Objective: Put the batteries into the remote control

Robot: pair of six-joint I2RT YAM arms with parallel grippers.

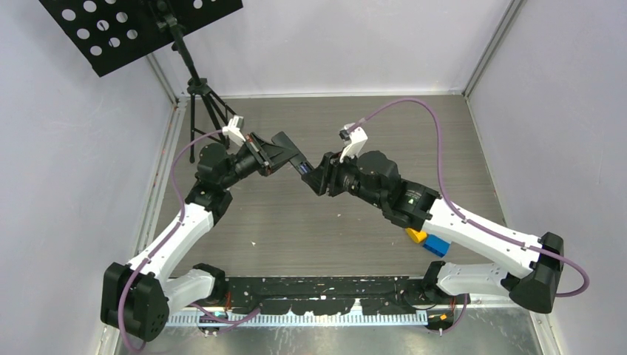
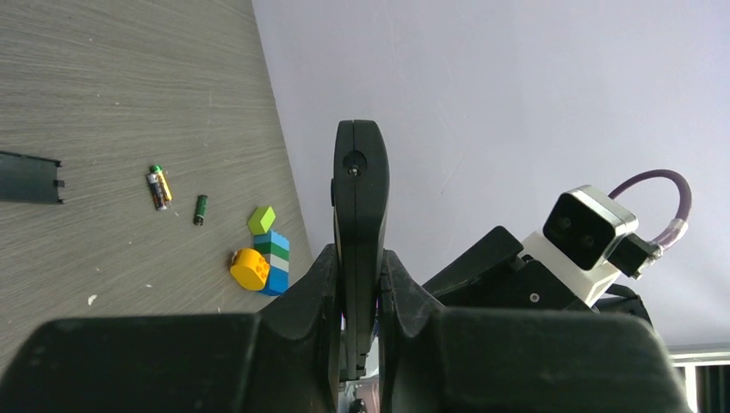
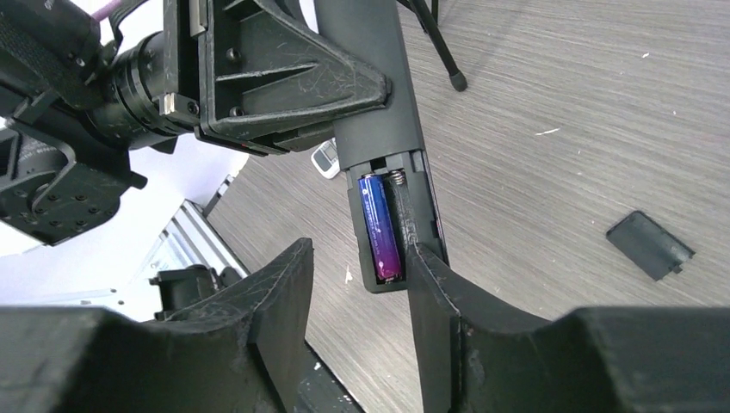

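Note:
My left gripper (image 1: 293, 158) is shut on the black remote control (image 2: 360, 215), holding it edge-on above the table. In the right wrist view the remote control (image 3: 379, 103) shows its open battery bay, with one purple-blue battery (image 3: 380, 225) seated in the left slot and a bare spring beside it. My right gripper (image 3: 360, 255) stands open around the bay's lower end with nothing in it; its right finger (image 3: 430, 292) is close against the remote's edge. Three loose batteries lie on the table: two side by side (image 2: 158, 187) and a dark green one (image 2: 200, 209).
The black battery cover (image 3: 650, 244) lies flat on the table, also seen as the cover (image 2: 30, 177). Coloured toy blocks (image 2: 262, 258) sit near the right wall, under my right arm (image 1: 429, 240). A music stand tripod (image 1: 201, 100) stands at the back left.

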